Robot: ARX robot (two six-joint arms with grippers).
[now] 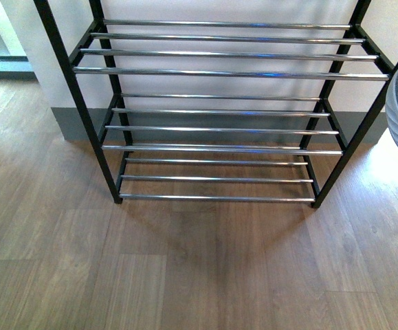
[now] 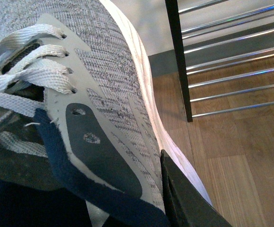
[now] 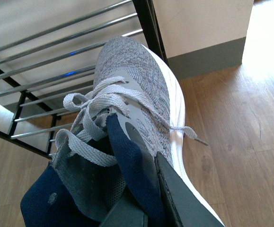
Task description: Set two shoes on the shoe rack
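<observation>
L gripper [image 2: 144, 203] pinches a sneaker [image 2: 113, 80] by its collar, R gripper [image 3: 148, 201] the other sneaker [image 3: 137, 71]: prob light, soft knit, stiff sole

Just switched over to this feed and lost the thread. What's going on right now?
Each arm is holding one shoe of the grey pair. The left gripper is clamped on the collar of one grey sneaker, close to the black side frame of the shoe rack. The right gripper grips the second grey sneaker the same way, near the rack's chrome bars. In the front view, no shoe sits on any tier that shows.
</observation>
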